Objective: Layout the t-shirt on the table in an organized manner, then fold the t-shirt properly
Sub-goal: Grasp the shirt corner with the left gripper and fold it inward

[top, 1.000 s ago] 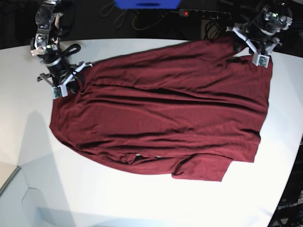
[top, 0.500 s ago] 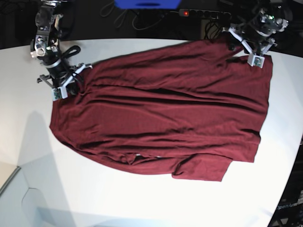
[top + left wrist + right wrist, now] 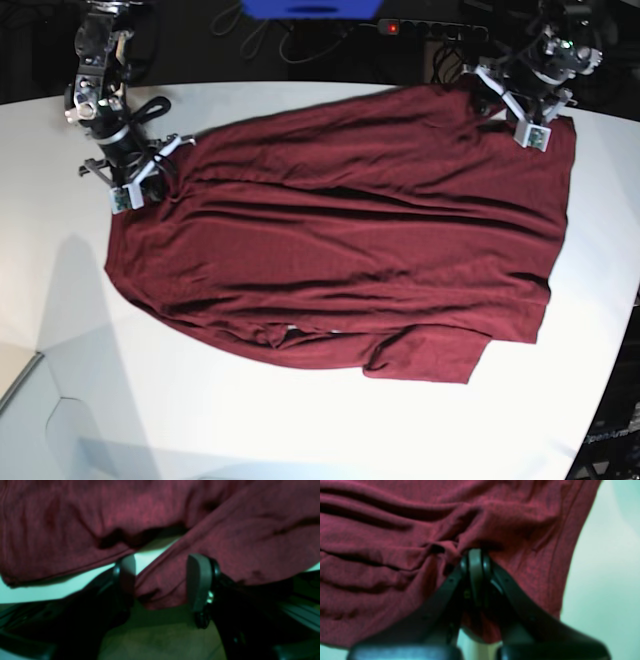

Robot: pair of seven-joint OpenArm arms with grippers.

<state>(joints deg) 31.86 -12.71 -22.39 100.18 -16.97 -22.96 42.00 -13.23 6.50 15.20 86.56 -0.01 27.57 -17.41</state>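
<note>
The maroon t-shirt (image 3: 350, 240) lies spread and wrinkled across the white table (image 3: 300, 430), one sleeve pointing to the near edge. My left gripper (image 3: 497, 100) is at the shirt's far right corner. In the left wrist view it (image 3: 161, 580) is open, with a fold of the shirt's edge (image 3: 160, 590) lying between the fingers at the table's rim (image 3: 75, 580). My right gripper (image 3: 163, 168) is at the shirt's far left corner. In the right wrist view it (image 3: 475, 555) is shut on bunched shirt fabric (image 3: 445, 550), with bare table (image 3: 602, 580) to its right.
A black power strip (image 3: 430, 28) with a red light and a blue object (image 3: 310, 8) lie behind the table's far edge. The table edge curves in at the right (image 3: 615, 330). A grey step (image 3: 20, 400) sits at the lower left.
My left gripper has moved slightly left and toward the near edge at the shirt's corner, and a little lower. My right gripper has barely moved.
</note>
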